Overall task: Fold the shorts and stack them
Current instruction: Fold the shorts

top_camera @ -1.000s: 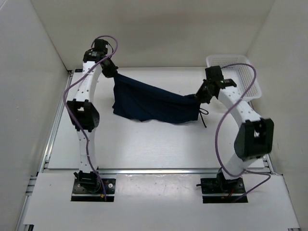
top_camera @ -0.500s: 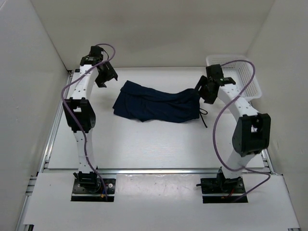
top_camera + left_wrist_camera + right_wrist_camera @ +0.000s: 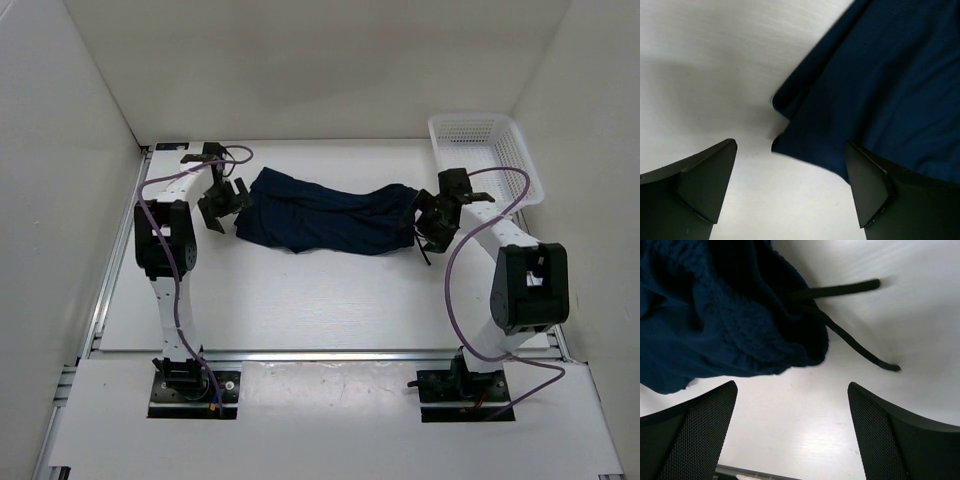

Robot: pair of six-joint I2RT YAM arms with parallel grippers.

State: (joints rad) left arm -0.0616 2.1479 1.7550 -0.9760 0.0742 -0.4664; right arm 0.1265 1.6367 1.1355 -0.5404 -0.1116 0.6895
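The dark navy shorts lie spread sideways on the white table, legs to the left and gathered waistband to the right. My left gripper hovers open just left of the leg hem; the hem corner lies ahead of its fingers. At the waistband end my right gripper stands open, with the bunched elastic waistband and the thin drawstring just in front of it. Neither gripper holds anything.
A white mesh basket stands at the back right corner, close behind my right arm. White walls enclose the table on three sides. A metal rail runs along the near edge.
Both grippers opened and let go of the shorts, which dropped from hanging stretched between them to lying on the table. Both arms then came down beside the cloth's two ends.
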